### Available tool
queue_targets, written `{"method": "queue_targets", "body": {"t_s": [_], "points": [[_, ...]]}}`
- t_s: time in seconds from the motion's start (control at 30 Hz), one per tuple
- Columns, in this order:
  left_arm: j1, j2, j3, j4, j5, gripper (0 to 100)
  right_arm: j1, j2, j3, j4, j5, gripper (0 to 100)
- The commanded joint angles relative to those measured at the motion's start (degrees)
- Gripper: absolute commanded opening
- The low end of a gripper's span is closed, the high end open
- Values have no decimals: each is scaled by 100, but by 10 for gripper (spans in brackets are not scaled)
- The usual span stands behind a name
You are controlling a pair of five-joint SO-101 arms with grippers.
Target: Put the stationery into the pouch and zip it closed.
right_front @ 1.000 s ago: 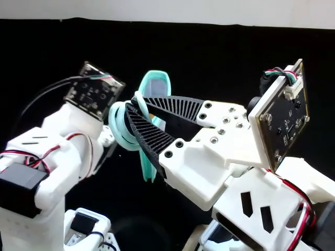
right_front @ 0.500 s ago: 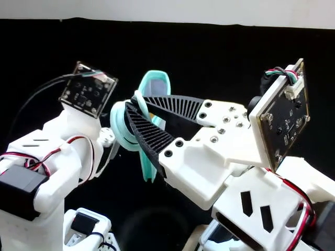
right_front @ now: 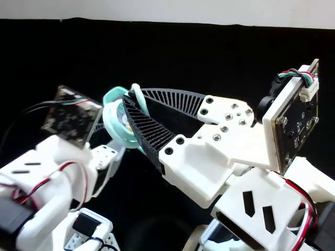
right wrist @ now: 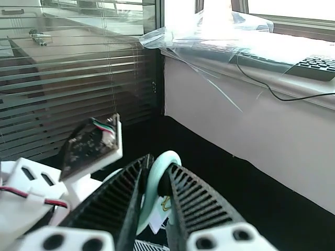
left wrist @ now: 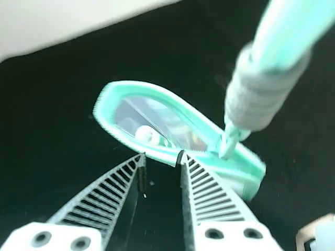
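Right gripper (right wrist: 158,166) pinches the mint pouch (left wrist: 172,130), left gripper (left wrist: 161,156) barely open at its rim. Cord strap covers one end; black table (right_front: 209,52) underneath.

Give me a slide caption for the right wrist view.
Right gripper shut on the cord loop of the teal pouch, the left arm's camera board close beside it.

The right tool (right wrist: 159,163), black ribbed fingers, pinches a mint-green-rimmed, clear-windowed soft pouch (right wrist: 149,201) above the black-covered bench (right wrist: 251,193). The white left arm's dark camera board (right wrist: 91,144) stands just beside it.
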Motion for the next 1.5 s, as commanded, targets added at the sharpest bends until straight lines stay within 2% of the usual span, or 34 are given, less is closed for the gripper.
{"method": "queue_targets", "body": {"t_s": [0.0, 0.17, 0.33, 0.6, 0.73, 0.87, 1.17, 1.33, 1.47], "points": [[215, -22, 163, 35, 70, 130, -48, 40, -66, -189, -62, 5], [171, -84, 145, 26, 62, 129, 224, 40, -57, -180, -62, 5], [-286, -611, 136, -9, 35, 130, 620, 31, -57, -154, -62, 5], [-1077, -1393, 207, -9, 35, 126, 637, 31, -57, -4, -62, 5], [-1402, -1411, 637, -105, 35, 126, 637, 31, -57, -4, -62, 5], [-1613, -1420, 1411, -949, 35, 126, 637, 22, -57, 4, -62, 5], [-1938, -1411, 3644, -3516, 35, 126, 637, 22, -57, 13, -44, 5], [-1938, -1411, 4769, -4563, 35, 126, 637, 22, -57, 84, -44, 5], [-1938, -1402, 5147, -5240, 53, 125, 637, 31, -57, 163, -44, 5]]}}
